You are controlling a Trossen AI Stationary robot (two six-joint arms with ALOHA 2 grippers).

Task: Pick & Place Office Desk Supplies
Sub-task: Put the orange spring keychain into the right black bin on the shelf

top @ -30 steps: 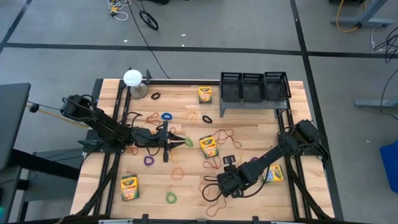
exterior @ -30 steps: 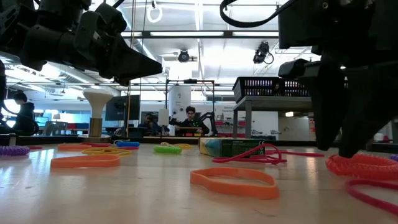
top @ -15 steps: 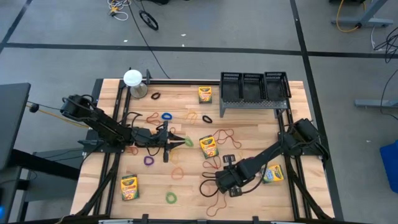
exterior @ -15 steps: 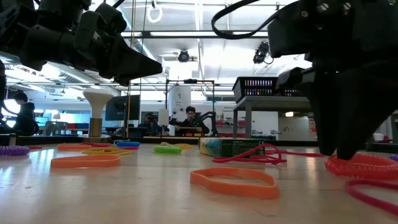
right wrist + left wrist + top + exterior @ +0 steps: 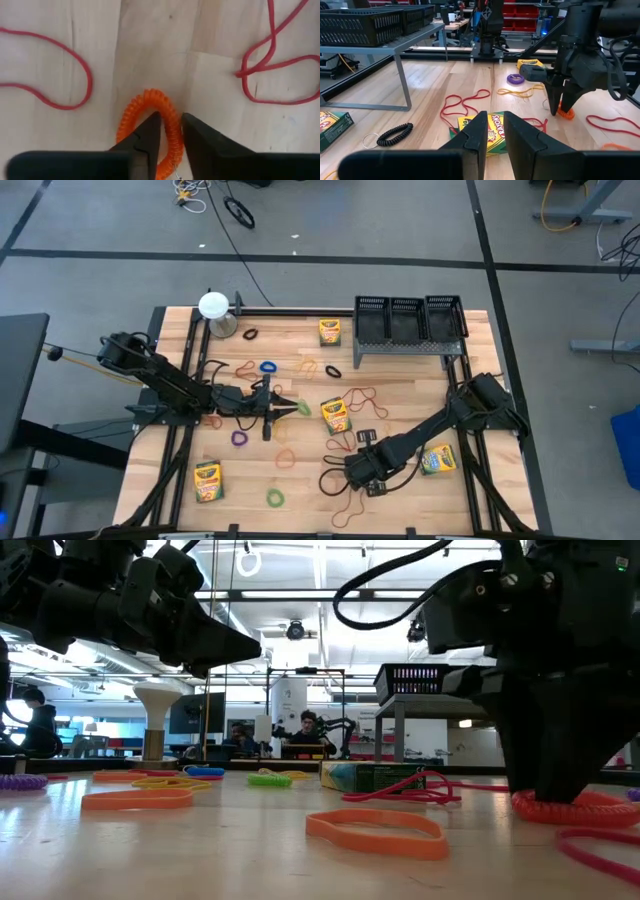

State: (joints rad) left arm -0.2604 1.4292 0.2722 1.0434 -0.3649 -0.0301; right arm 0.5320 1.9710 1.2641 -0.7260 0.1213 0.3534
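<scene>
right claw down on an orange coil loop near the front of the table.
the loop looks light, soft and springy, so it can slip or stretch; the best hold seems to be across one strand, where the narrowly open fingers now stand on both sides of it. it lies flat, long axis running away from the claw. left claw waits almost closed above the table's left middle.

The only legible text is the word "CRAYONS", printed in dark letters on the yellow panel of the crayon box lying on the worktop, seen in the left wrist view. Print on the other boxes is too small to read.
</scene>
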